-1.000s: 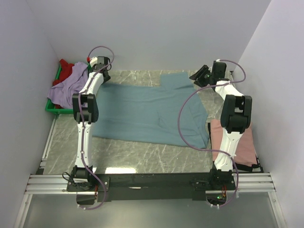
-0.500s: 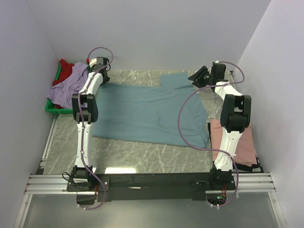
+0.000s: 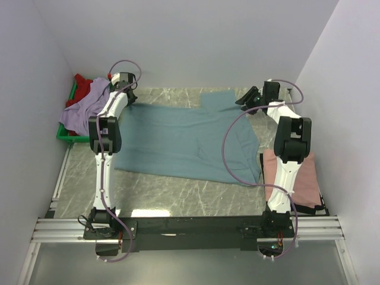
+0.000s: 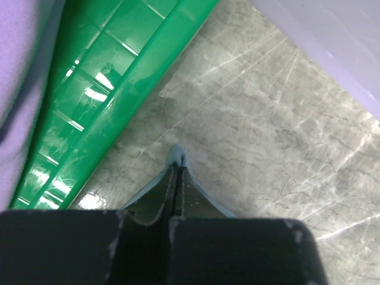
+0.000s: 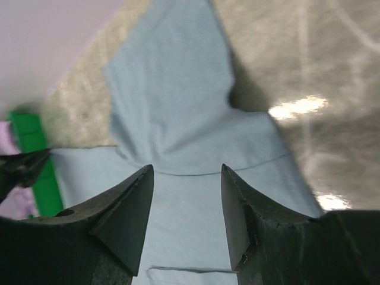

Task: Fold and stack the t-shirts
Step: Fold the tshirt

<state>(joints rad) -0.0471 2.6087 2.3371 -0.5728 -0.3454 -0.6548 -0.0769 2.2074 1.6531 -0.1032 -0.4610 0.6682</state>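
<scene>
A grey-blue t-shirt (image 3: 190, 139) lies spread flat across the middle of the table. My left gripper (image 3: 129, 101) is down at its far left corner, next to the tray. In the left wrist view this gripper (image 4: 178, 167) is shut on a small peak of the blue cloth (image 4: 178, 155). My right gripper (image 3: 242, 100) hovers over the shirt's far right sleeve. Its jaws (image 5: 185, 169) stand open with only the blue cloth (image 5: 172, 89) below them. A salmon pink t-shirt (image 3: 300, 178) lies folded at the right, partly under the right arm.
A green plastic tray (image 3: 65, 135) stands at the far left and holds a lavender t-shirt (image 3: 86, 110) and a red t-shirt (image 3: 83, 88). The tray's wall (image 4: 107, 89) is close beside my left fingers. Walls close in the table at the back and on both sides.
My left gripper has closed on the corner of the grey-blue shirt. The right gripper has shifted slightly over the sleeve and stays open.
</scene>
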